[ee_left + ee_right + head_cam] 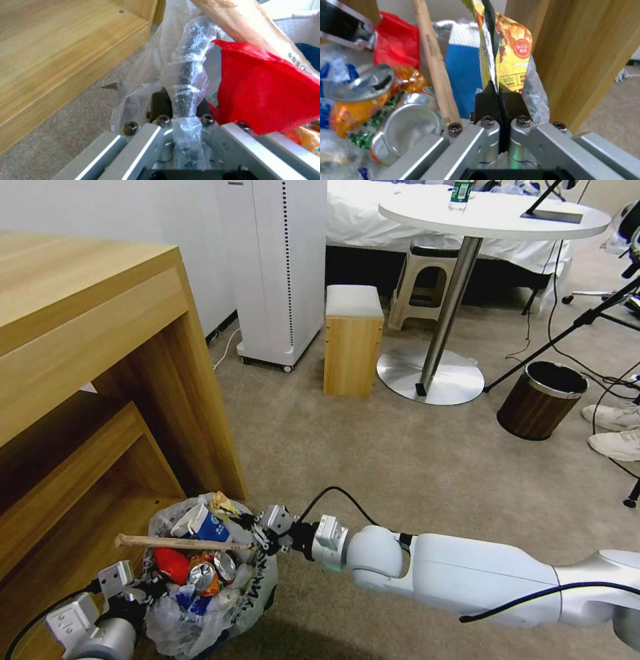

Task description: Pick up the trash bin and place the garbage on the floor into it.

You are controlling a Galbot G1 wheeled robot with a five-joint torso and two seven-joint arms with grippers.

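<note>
Beige carpet, the floor [413, 460], filled a bedroom scene, with a light wooden desk [87, 347] on the robot's left; farther off stood a white appliance [280, 267], a small wooden stool [353, 340], a round white table [493, 213] on a metal pedestal, and a brown wood-grain bin [540, 400] at the right; close to the robot, beside the desk's side panel, was the trash bin [257, 597], its crinkled plastic liner heaped with garbage; the right arm reached across from the right, and the right gripper [263, 532] sat at the bin's far rim, its jaws pinched together on a yellow snack wrapper [511, 52] standing upright; the left gripper [150, 588] was at the bin's near-left rim, jaws closed on the black rim wrapped in liner plastic; inside lay a wooden stick [180, 543] across the top, a blue-white paper cup [207, 527], a red wrapper [172, 564], and crushed cans [213, 573].
</note>
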